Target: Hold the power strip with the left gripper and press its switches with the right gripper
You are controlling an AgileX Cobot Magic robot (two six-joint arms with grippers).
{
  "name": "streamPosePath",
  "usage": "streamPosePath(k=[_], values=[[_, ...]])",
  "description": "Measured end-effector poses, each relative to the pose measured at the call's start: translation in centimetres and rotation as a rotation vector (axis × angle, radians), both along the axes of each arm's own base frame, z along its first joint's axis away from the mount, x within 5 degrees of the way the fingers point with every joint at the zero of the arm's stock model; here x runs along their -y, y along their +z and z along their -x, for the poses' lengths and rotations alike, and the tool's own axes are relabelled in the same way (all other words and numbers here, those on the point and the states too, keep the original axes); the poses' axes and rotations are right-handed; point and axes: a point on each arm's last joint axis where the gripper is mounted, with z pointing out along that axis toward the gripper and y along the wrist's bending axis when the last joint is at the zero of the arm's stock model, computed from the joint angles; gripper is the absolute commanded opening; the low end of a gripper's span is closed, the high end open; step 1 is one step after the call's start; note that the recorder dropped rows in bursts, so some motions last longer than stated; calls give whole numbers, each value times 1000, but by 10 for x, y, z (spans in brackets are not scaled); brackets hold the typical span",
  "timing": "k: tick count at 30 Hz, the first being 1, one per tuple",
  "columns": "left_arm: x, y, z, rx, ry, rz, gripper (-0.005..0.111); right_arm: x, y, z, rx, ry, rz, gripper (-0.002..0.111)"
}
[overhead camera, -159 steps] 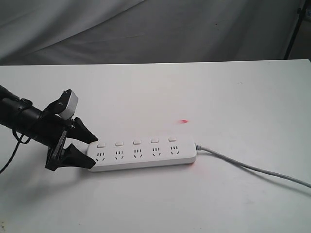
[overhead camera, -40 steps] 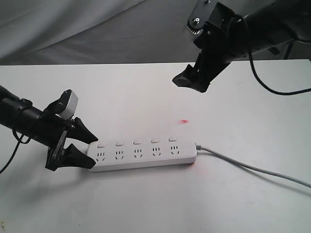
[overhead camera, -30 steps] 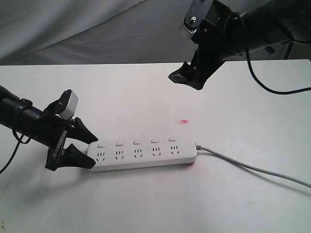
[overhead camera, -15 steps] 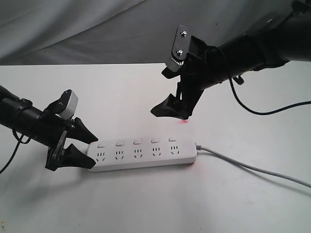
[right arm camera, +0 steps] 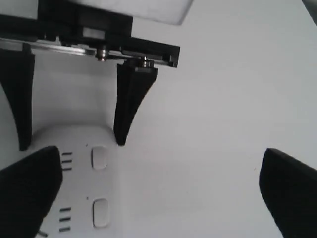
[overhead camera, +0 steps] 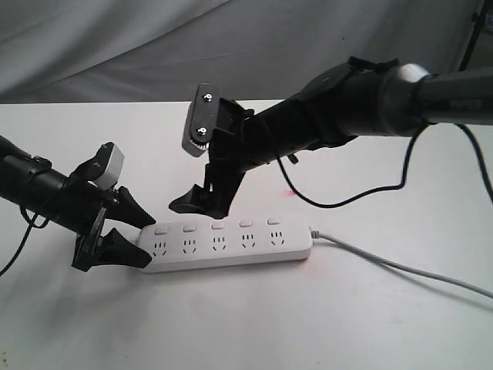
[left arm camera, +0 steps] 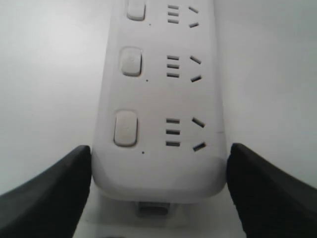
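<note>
The scene was a white table set before a creased grey cloth.

The strip lay flat on the table, in the near middle of the exterior view, sockets up. Its cord left the right-hand end and trailed off across the table to the right. Five switches ran in a row along the far edge, one by each socket.

The left gripper came in low from the left and was clamped on the strip's left end. In the left wrist view its fingers met the two long sides of the strip at the rounded corners. The nearest switch and socket sat just ahead of them. A grey box sat on that wrist.

The right gripper reached in from the upper right, across the middle. It hung just behind the two switches nearest the left end, tips pointing down. Its jaws were spread wide and held nothing. In the right wrist view its fingers showed far apart, with the left gripper's fingers and the strip's end beyond them. No contact with a switch could be made out; the tips appeared apart from the strip. A black cable looped under that arm.
</note>
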Motion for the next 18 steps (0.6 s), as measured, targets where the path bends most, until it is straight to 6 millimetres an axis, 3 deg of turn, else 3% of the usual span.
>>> streamPosePath(k=[5,11,18], values=[[0,0,0,0,0,0,48,-15,-9,-18,-7,-10,-18,105],[0,0,0,0,2,1,48,-18,-28,-36,-39,-25,12,105],[0,0,0,0,2,1,48,-20,-45,-41,-76,-20,21,105]])
